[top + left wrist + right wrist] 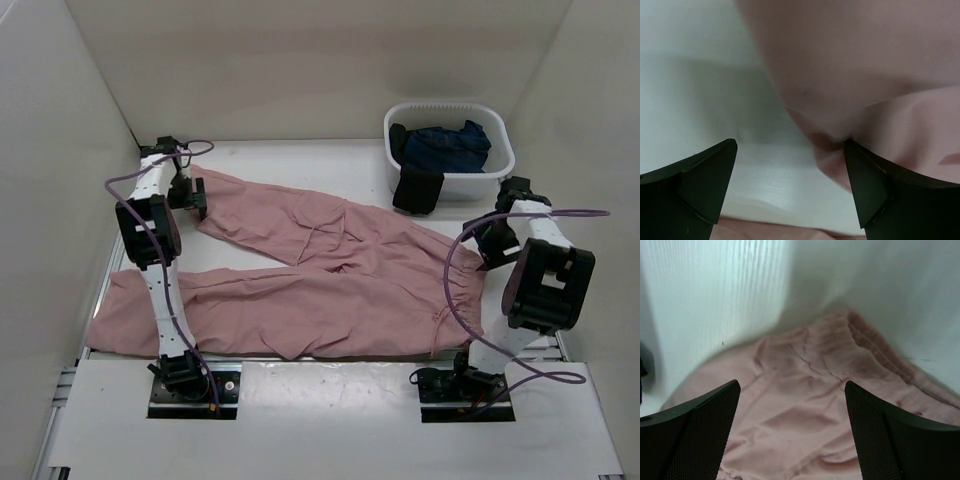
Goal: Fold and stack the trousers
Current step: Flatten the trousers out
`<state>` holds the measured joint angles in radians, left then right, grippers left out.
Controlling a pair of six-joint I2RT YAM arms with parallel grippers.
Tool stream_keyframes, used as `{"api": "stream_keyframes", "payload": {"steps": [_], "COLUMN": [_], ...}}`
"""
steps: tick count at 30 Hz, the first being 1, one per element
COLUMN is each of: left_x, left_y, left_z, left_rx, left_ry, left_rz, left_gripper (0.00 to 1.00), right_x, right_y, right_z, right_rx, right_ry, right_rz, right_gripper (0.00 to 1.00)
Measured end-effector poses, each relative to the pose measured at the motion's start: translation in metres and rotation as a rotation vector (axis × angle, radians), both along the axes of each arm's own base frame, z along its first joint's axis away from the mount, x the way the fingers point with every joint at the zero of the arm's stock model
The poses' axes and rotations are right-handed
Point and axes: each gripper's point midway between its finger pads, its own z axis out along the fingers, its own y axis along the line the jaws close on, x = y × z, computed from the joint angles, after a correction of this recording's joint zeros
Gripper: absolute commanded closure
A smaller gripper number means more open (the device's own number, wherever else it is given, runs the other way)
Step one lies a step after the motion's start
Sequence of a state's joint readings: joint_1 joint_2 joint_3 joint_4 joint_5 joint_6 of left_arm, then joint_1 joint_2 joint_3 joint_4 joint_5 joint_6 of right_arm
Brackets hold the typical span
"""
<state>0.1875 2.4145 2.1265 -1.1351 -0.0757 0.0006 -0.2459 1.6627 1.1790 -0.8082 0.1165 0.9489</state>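
The dusty-pink trousers (pixel 320 275) lie spread flat on the white table, waist at the right, two legs splayed toward the left. My left gripper (pixel 197 197) hovers at the hem of the far leg, open; in the left wrist view the leg's hem (pixel 860 85) lies against the right fingertip (pixel 860 175), with bare table between the jaws. My right gripper (pixel 487 240) stands open just over the gathered waistband (pixel 875 350); pink cloth (pixel 795 410) lies loose below its wide-apart fingers, held by neither.
A white plastic basket (pixel 497 168) at the back right holds a dark navy garment (pixel 445 145), with a black garment (pixel 417 190) draped over its front rim. White walls enclose the table on three sides. The near leg's hem (pixel 110 320) reaches the left edge.
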Motion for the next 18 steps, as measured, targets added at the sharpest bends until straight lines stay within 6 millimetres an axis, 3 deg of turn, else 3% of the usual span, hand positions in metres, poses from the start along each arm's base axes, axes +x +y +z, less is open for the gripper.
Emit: {"api": "stream_keyframes", "payload": {"steps": [4, 6, 9, 10, 13, 15, 18], "left_x": [0.004, 0.001, -0.016, -0.026, -0.066, -0.100, -0.132], "left_y": [0.003, 0.010, 0.023, 0.028, 0.041, 0.050, 0.056], "left_z": [-0.004, -0.004, -0.003, -0.001, -0.001, 0.000, 0.003], "left_rx": [0.093, 0.136, 0.210, 0.234, 0.258, 0.254, 0.228], "left_ry": [-0.007, -0.016, -0.010, -0.009, 0.036, 0.092, 0.156], "left_rz": [-0.008, 0.006, 0.031, 0.042, 0.077, 0.107, 0.138], "left_gripper": [0.13, 0.21, 0.21, 0.21, 0.19, 0.08, 0.00], "right_x": [0.018, 0.020, 0.015, 0.014, 0.012, 0.011, 0.014], "right_y": [-0.003, -0.003, -0.003, -0.003, -0.005, -0.006, -0.008], "right_z": [-0.020, -0.032, -0.046, -0.047, -0.047, -0.047, -0.040], "right_rx": [0.014, 0.019, 0.024, 0.024, 0.014, 0.006, -0.007], "right_ry": [0.030, 0.060, 0.107, 0.113, 0.119, 0.125, 0.124], "right_rz": [-0.027, -0.038, -0.059, -0.069, -0.073, -0.062, -0.016], "right_gripper": [0.10, 0.23, 0.44, 0.49, 0.46, 0.43, 0.37]}}
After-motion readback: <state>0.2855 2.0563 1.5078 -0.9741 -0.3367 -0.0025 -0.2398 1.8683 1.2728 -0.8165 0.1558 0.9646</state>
